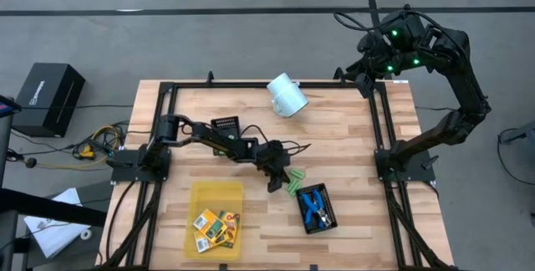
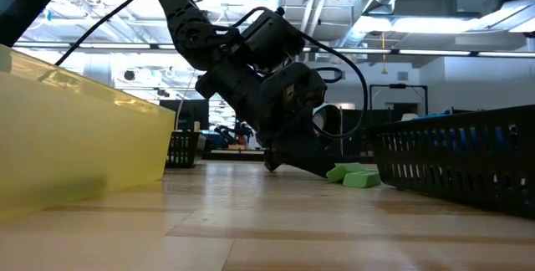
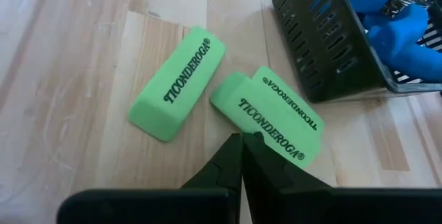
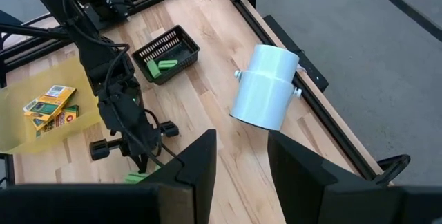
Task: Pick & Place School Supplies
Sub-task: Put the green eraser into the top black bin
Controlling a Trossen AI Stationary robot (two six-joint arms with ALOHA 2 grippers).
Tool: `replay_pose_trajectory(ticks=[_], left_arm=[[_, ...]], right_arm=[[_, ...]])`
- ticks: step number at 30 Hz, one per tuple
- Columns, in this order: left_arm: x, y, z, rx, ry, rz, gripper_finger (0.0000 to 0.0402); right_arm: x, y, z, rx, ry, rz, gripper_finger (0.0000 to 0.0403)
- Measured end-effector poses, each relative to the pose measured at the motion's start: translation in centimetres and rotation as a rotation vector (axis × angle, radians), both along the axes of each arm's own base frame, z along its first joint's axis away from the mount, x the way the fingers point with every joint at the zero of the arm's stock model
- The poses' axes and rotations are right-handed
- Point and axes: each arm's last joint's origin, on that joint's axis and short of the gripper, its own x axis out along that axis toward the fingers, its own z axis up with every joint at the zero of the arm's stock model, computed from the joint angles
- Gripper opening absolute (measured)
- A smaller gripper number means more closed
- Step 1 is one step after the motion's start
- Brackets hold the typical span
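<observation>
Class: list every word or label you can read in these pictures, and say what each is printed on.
"TICONDEROGA": on the lone green eraser.
"TICONDEROGA": on the upper of two stacked erasers.
"TICONDEROGA": on the eraser beneath.
Orange-yellow boxes: print too small.
Black case: white mark unreadable.

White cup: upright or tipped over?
Tipped. The white cup lies on its side on the table near the far edge, its round wall showing from above; the right wrist view also shows it lying lengthwise.

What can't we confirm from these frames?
- Low view: the left gripper body hides part of the green erasers.
- Left wrist view: the black mesh tray is cut off by the edge; blue-handled tools partly shown.
- High view: yellow tray's boxes too small to count.
</observation>
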Motion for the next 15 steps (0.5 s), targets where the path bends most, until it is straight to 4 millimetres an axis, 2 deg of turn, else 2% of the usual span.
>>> replay_pose_trajectory(ticks=[3, 6, 10, 15], left_arm=[[-0.2, 0.6, 0.2, -0.007, -0.005, 0.022, 0.0002], [-0.8, 1.8, 1.1, -0.028, 0.031, 0.091, 0.0002], [-1.0, 3.7, 2.8, 0.017, -0.006, 0.128, 0.0002], [-1.0, 4.8, 2.8, 0.029, -0.019, 0.153, 0.0002]], right_arm=[[0.0, 0.0, 0.0, 0.001, -0.001, -0.001, 0.0122], [-0.1, 0.1, 0.1, -0.004, -0.009, -0.002, 0.0122], [-0.2, 0.1, 0.4, -0.02, -0.036, -0.002, 0.0122], [0.0, 0.0, 0.5, -0.027, -0.048, -0.002, 0.0122]])
